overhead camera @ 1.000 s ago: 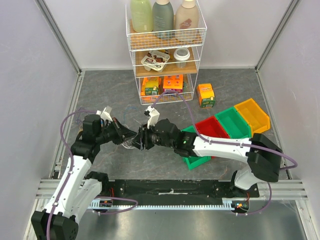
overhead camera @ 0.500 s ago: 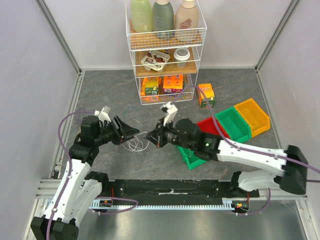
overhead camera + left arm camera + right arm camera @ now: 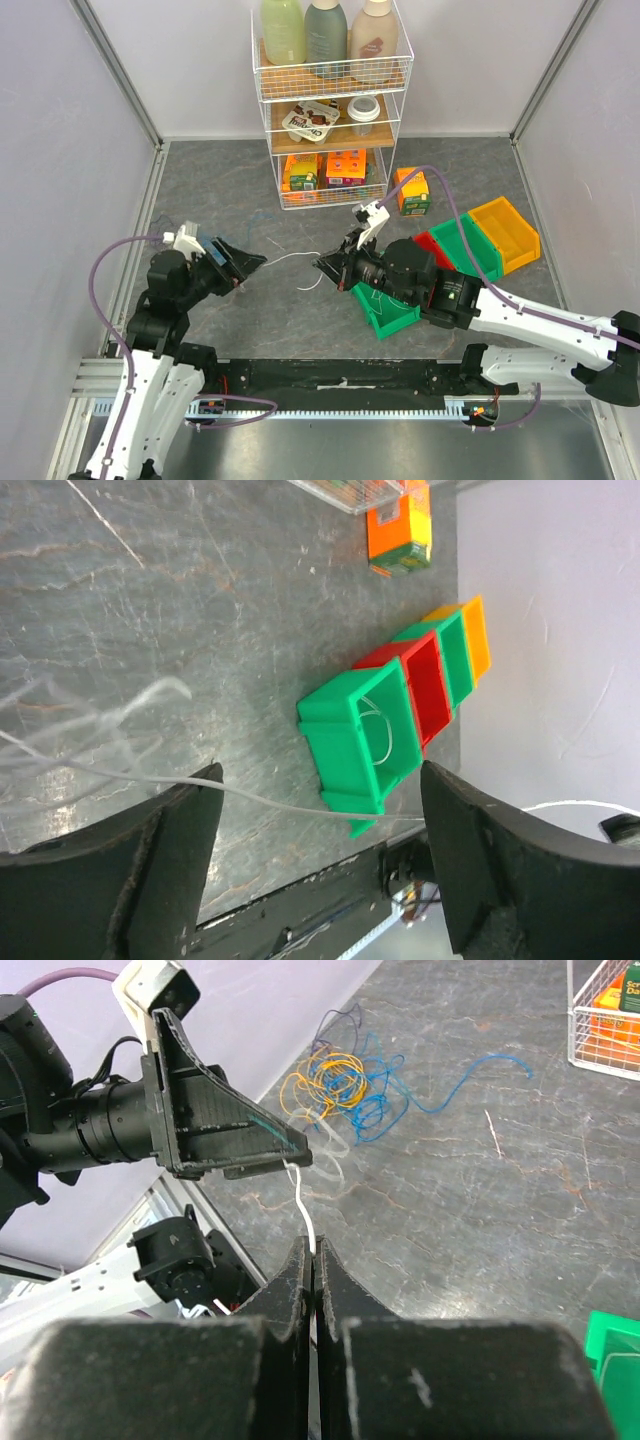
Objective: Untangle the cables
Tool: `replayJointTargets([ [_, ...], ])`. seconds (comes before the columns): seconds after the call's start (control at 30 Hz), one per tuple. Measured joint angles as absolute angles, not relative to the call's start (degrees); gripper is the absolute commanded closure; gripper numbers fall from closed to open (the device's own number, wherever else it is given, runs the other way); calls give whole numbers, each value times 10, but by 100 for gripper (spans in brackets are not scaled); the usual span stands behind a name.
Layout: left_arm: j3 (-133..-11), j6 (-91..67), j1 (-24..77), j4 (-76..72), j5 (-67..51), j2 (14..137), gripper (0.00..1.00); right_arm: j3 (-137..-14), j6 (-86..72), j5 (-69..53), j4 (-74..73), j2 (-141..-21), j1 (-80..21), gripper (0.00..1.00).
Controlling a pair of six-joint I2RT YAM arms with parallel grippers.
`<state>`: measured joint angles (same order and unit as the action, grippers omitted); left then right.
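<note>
cables: loose tangle point(image 3: 335, 1090) of yellow, blue and dark wires lay on the grey table point(image 3: 220, 180), just beyond the left gripper as seen from the right wrist; one blue end trailed off toward the wire rack point(image 3: 332, 70).
white cable: one strand point(image 3: 303, 1210) ran out of its own hanging loops, past the left gripper's tip and into my right gripper. from above it spanned the gap between the two grippers, with a loose end curling below the right one.
right gripper point(image 3: 311, 1260): fingers pressed together, pinching the white cable at the tips.
left gripper point(image 3: 320, 778): fingers wide apart, nothing clamped. white cable crossed the gap and lay against one fingertip; i couldn't tell if it was hooked there.
left wrist view: blurred pale loops of the white cable at the left edge, too soft for me to sort.
green bin point(image 3: 340, 760): sat on the table under my right arm, a thin pale wire loop inside it.
other bins: red bin point(image 3: 425, 245), second green bin point(image 3: 465, 245) and yellow bin point(image 3: 528, 240) in a row running back to the right.
wire rack: at the far wall, bottles on top, small boxes on the lower shelves.
orange carton point(image 3: 411, 190): on the table just right of the rack.
</note>
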<state>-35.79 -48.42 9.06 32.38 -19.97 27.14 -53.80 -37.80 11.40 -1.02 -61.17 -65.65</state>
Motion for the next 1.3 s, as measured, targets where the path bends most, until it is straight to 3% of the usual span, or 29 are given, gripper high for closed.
replayJointTargets([
  [0.23, -319, -482, 91, 279, -302, 335, 4, -538, -366, 129, -27, -612, -656, 100],
  [0.83, -290, -463, 91, 264, -417, 420, 1, -544, -343, 187, -61, -678, -621, 100],
  [1.03, -274, -467, 101, 208, -458, 470, 1, -573, -345, 123, -44, -738, -585, 100],
  [1.17, -249, -495, 117, 169, -456, 476, 6, -569, -350, 52, 3, -742, -587, 100],
  [1.3, -211, -546, 118, 108, -439, 425, 1, -538, -358, 8, 44, -724, -587, 100],
])
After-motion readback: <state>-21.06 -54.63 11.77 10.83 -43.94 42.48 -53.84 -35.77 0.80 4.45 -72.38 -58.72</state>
